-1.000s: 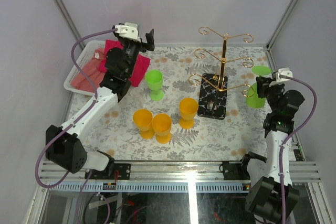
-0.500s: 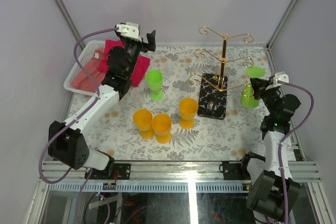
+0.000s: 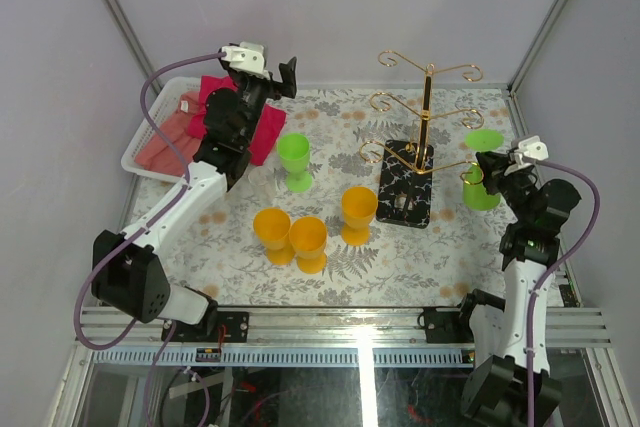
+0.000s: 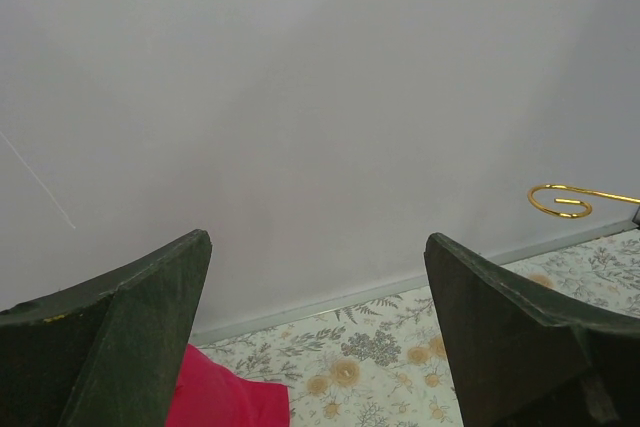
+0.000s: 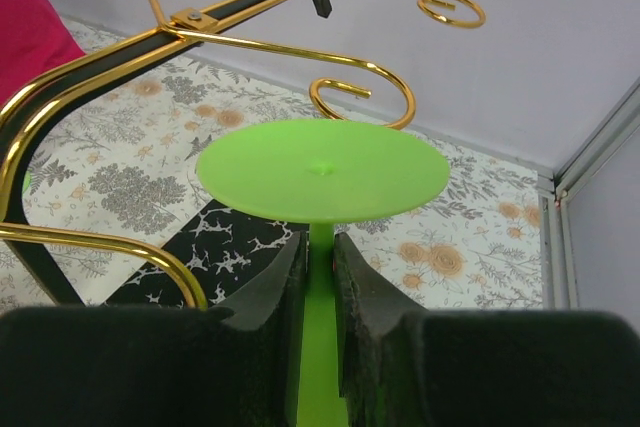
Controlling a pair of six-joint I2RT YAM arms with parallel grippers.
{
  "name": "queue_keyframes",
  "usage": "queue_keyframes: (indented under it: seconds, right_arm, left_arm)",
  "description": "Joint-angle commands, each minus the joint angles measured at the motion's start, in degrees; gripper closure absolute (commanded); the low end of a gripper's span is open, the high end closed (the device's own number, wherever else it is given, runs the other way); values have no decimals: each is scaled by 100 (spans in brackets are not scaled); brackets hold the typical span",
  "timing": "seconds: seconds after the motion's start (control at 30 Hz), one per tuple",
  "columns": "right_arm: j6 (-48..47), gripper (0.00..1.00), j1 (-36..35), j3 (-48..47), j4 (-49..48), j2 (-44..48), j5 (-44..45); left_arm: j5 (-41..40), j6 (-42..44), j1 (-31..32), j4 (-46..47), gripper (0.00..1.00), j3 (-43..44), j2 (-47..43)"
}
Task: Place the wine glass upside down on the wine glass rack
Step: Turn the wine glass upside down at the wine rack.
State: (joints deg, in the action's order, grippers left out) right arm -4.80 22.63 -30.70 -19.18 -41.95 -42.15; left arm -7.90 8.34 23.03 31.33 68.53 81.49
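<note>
Clearly inverted, the wine glass [image 5: 322, 169] stands stem upright, foot uppermost.

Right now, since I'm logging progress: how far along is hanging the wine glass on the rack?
Done: the green wine glass is lifted and inverted, foot up. In hand: the right gripper clamps its stem beside a curled arm of the wine glass rack. Remaining: slide the foot onto an arm and release. The left gripper is open and empty.

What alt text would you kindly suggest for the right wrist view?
The right gripper clamps the stem of an upside-down green glass, round foot on top. Gold rack arms curl just behind, above a floral tablecloth.
</note>
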Motion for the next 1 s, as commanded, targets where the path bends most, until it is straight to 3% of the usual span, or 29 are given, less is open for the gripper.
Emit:
queue_keyframes:
  seconds: [0.0,0.43,0.97]
  right_arm:
    - [-199,100,21,-252,35,173,-91]
    - [495,100,14,81,-2016,-682,-47]
    - [1090,100,10,389,-3409,-1313,-84]
  left_arm:
    - [4,-57,-61,407,12,104,32]
    - [70,-124,-72,403,12,62,53]
    - [77,-17,-81,349,12,266,229]
